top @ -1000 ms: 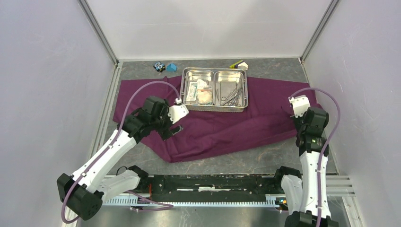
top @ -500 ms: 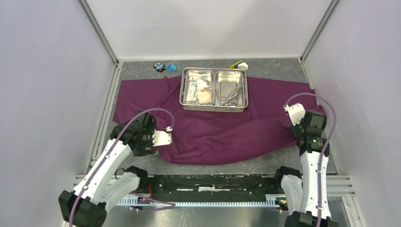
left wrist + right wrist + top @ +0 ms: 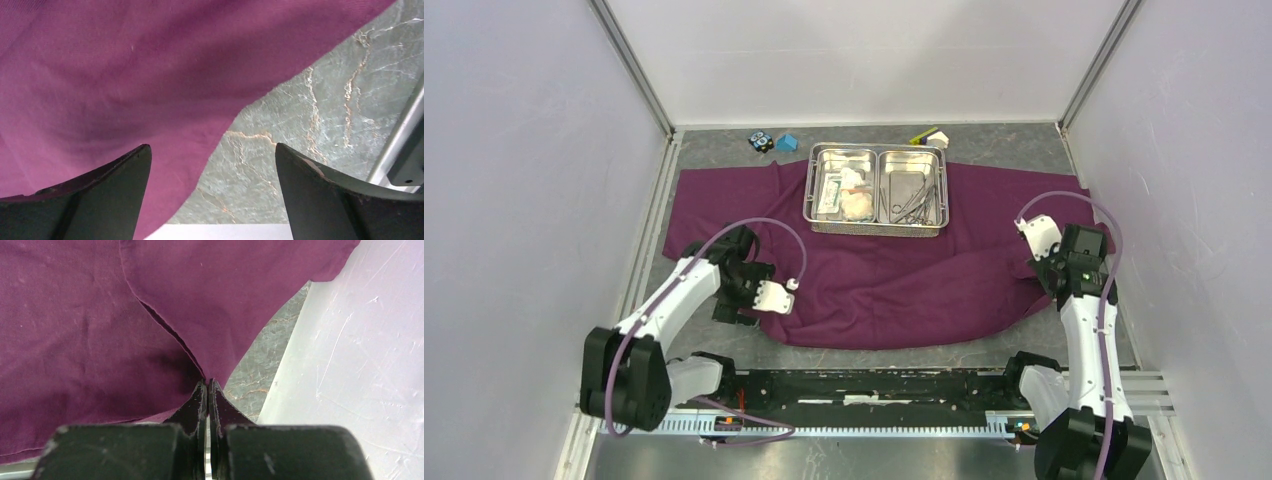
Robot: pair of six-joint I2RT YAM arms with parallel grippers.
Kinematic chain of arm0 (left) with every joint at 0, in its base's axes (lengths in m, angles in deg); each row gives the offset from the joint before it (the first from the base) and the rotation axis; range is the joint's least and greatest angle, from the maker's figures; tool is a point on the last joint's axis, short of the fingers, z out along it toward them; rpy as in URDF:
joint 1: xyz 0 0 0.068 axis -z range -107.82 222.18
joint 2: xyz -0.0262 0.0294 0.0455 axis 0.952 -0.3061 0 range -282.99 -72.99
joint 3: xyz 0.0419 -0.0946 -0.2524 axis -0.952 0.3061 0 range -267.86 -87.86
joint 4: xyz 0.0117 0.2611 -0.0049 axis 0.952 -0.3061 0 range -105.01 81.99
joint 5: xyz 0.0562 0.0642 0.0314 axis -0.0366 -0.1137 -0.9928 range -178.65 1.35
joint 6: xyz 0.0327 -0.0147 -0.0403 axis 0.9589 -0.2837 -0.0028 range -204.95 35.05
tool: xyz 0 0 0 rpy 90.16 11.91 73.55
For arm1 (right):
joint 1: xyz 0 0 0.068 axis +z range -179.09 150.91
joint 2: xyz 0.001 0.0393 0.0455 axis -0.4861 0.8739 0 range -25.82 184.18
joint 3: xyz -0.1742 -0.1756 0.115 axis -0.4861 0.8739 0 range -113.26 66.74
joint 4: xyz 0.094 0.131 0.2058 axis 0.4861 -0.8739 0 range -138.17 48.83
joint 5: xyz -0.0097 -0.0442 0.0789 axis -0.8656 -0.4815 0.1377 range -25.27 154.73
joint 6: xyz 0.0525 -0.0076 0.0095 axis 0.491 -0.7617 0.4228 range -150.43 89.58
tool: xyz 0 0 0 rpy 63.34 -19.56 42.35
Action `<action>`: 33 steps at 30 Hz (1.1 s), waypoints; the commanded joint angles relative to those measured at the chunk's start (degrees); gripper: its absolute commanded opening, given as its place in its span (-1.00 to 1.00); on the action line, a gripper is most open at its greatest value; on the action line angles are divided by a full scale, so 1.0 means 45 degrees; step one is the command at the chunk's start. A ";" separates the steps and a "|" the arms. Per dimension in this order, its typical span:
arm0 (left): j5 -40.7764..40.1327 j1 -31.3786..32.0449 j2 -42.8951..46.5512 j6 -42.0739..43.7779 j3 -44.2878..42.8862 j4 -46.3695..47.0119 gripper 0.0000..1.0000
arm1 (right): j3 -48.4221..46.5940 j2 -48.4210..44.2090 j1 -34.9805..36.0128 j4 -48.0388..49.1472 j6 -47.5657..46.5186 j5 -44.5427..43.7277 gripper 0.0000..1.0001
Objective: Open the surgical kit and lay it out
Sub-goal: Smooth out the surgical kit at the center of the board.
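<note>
The dark-purple cloth wrap [image 3: 894, 270] is seen spread open mid-frame; the steel tray [image 3: 874, 231], upper centre, is not yet emptied. The left hand [image 3: 212, 155] is held open; the wrap's right edge is pinched by the right hand [image 3: 207, 385].

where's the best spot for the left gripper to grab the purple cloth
Probably the near-left edge of the purple cloth, which lies flat on the table right under the open left gripper. Come down from above, straddling that edge, and pinch. The cloth's middle is wrinkled, with creases running in from the right hand.
</note>
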 commanded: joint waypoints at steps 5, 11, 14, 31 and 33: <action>0.0833 -0.0100 -0.1652 0.1798 -0.0245 0.1034 0.89 | -0.0296 0.0770 -0.0053 0.1128 -0.0625 0.0432 -0.99; 0.0404 -0.0098 -0.2385 0.1851 0.0016 0.1120 0.70 | -0.0525 0.1273 -0.0080 0.1321 -0.0765 0.0550 -0.99; 0.0157 -0.0099 -0.2347 0.1695 0.0167 0.1066 0.66 | -0.0529 0.1407 -0.0127 0.1442 -0.0828 0.0475 -0.99; -0.0589 -0.0588 -0.2629 0.2395 0.1747 0.2794 -0.17 | -0.0532 0.1322 -0.0190 0.1249 -0.0888 0.0632 -0.99; -0.0743 -0.0603 -0.2457 0.2429 0.2113 0.3011 -0.28 | -0.0497 0.1260 -0.0198 0.1198 -0.0907 0.0591 -0.99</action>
